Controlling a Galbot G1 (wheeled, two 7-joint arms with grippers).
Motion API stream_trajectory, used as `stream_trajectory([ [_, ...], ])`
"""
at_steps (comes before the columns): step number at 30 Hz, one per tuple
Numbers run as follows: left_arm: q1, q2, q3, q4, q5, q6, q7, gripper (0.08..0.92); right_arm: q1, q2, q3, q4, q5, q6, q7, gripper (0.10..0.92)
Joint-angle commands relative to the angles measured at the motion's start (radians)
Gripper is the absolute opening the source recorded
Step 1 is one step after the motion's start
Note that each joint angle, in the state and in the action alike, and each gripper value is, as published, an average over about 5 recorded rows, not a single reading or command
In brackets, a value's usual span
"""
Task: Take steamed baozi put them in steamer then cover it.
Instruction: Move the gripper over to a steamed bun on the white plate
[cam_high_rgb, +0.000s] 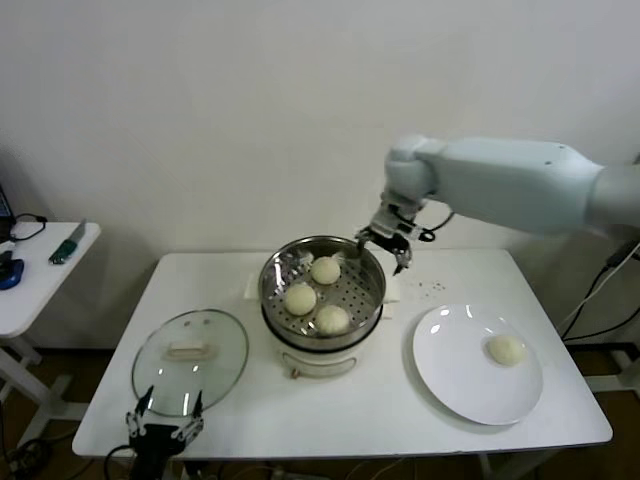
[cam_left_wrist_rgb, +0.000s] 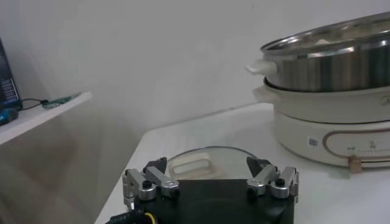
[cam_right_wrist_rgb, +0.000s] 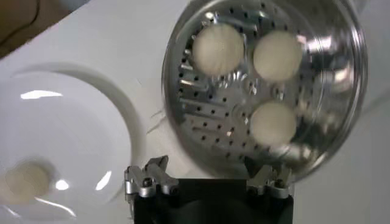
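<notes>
1. Steamed baozi, small round cream-white dough buns, number four in all; three sit inside the steamer on its perforated floor, one toward the back (cam_high_rgb: 325, 269), one on the left (cam_high_rgb: 300, 298) and one at the front (cam_high_rgb: 332, 319); none of the three touches another.
2. The fourth baozi (cam_high_rgb: 506, 349) lies alone on the flat round white plate (cam_high_rgb: 450, 375), toward its right side; the plate sits on the white table (cam_high_rgb: 400, 420) to the right of the steamer, just beside it.
3. The steamer (cam_high_rgb: 275, 272) is one round shiny steel basket atop a white electric pot base, standing at the middle of the table, uncovered.
4. One round clear glass lid with a cream handle (cam_high_rgb: 190, 359) lies flat on the table to the left of the steamer, near the front edge.
5. The right gripper (cam_high_rgb: 384, 243) hangs over the back right rim of the steamer, empty; its fingers stand apart, as the right wrist view shows, with the three buns and the plate below it.
6. The left gripper (cam_high_rgb: 163, 427) waits low at the front left table edge, just before the glass lid; its fingers (cam_left_wrist_rgb: 146, 184) are spread wide and hold nothing.
7. A second white table (cam_high_rgb: 40, 270) stands off to the left, carrying a few small items.
</notes>
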Motion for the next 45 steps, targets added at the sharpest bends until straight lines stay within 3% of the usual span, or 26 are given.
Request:
stream_trajectory([
  [1, -0.003, 0.004, -0.003, -0.002, 0.000, 0.002, 0.000, 0.823, -0.118, -0.375, 0.040, 0.073, 0.040, -0.315, 0.013, 0.823],
  [10, -0.007, -0.001, -0.002, 0.000, 0.008, 0.005, 0.001, 0.823, -0.470, -0.479, 0.289, -0.033, -0.142, -0.267, -0.019, 0.823],
  [18, -0.006, -0.004, -0.003, 0.007, 0.018, 0.004, 0.001, 0.823, -0.669, -0.466, 0.504, -0.141, -0.311, -0.168, -0.030, 0.823],
  [45, -0.017, -0.018, 0.005, 0.017, 0.053, 0.015, -0.005, 0.823, -0.761, -0.355, 0.590, -0.281, -0.381, -0.146, -0.044, 0.823],
])
